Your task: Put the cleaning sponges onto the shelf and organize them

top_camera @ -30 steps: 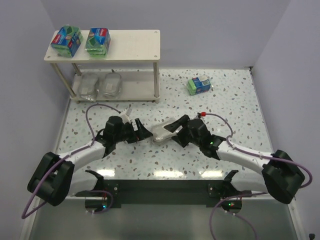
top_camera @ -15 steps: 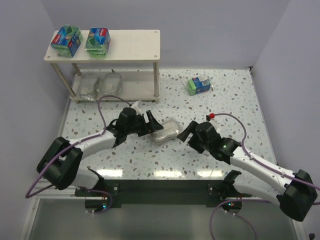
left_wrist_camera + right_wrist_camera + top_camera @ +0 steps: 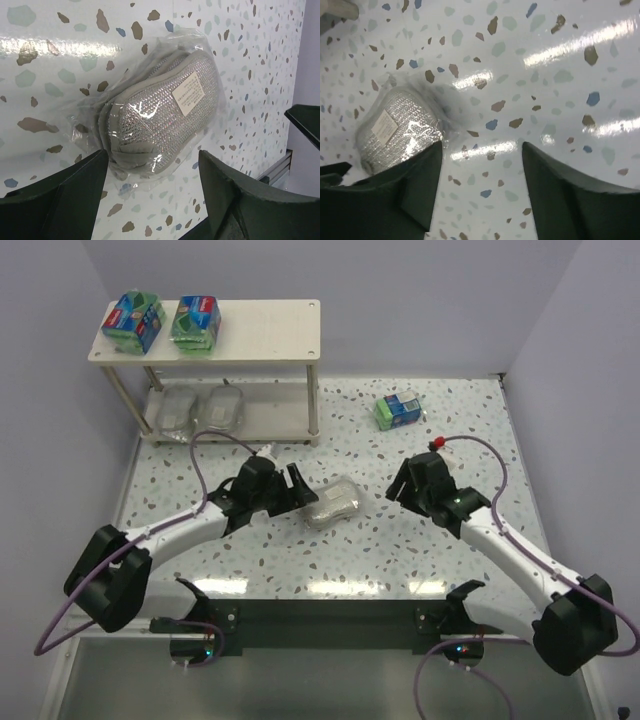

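Lying flat near the middle of the speckled table [image 3: 470, 430], the loose scourer [image 3: 333, 503] is resting label side up in its clear wrap. In the overhead view its long axis is running from about eight to two o'clock. The left gripper [image 3: 304, 488] is standing at its nine o'clock, jaws spread wide and holding nothing. In the wrist view its fingers [image 3: 60, 190] are flanking the pack's near end, seemingly lined up for a pinch across the narrow width; whether they are touching the wrap cannot be told. The right gripper [image 3: 481, 150] is hanging at the scourer's three o'clock, apart from it, likewise wide open and empty, probably giving the left arm room.

The shelf [image 3: 270, 328] is standing at the table's ten o'clock. Two shelved scourers [image 3: 198, 411] are lying side by side on the left of the lower board, and two green packs [image 3: 165, 321] are sitting on the left of the upper board. Each tier appears to be collecting one kind, with bare board to the right. The third green pack [image 3: 398, 410] is lying on the table at the loose scourer's one o'clock, well apart. The front leg [image 3: 313, 405] and the upper board are bounding the lower opening, so a low, level entry is probably being called for.
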You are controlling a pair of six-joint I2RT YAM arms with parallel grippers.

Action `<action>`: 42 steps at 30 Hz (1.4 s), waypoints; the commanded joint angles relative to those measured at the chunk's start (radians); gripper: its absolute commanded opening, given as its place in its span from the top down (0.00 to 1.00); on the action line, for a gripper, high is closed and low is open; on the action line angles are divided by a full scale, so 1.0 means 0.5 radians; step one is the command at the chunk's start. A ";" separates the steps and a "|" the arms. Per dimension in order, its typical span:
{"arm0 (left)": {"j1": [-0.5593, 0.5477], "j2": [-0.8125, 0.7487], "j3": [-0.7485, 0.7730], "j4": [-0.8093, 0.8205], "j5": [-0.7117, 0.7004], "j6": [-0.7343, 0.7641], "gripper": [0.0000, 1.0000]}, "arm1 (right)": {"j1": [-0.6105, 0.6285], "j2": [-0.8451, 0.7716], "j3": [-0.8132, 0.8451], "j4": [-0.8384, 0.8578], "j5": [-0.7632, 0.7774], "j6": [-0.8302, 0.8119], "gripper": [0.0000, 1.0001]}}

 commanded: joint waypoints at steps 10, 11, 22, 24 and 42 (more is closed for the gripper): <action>-0.052 0.034 -0.028 -0.053 -0.068 -0.042 0.22 | -0.030 0.886 0.506 0.396 -0.367 -0.673 1.00; -0.049 0.052 -0.022 -0.043 -0.080 -0.039 0.21 | -0.030 0.933 0.530 0.399 -0.367 -0.694 1.00; -0.052 0.193 0.003 0.110 -0.074 -0.039 0.23 | 0.000 1.308 0.675 0.445 -0.612 -0.796 1.00; -0.049 0.196 -0.016 0.153 -0.056 -0.045 0.28 | 0.013 1.314 0.650 0.491 -0.729 -0.793 1.00; -0.052 0.141 -0.261 0.417 0.055 -0.110 0.81 | 0.123 1.342 0.555 0.547 -1.033 -0.701 1.00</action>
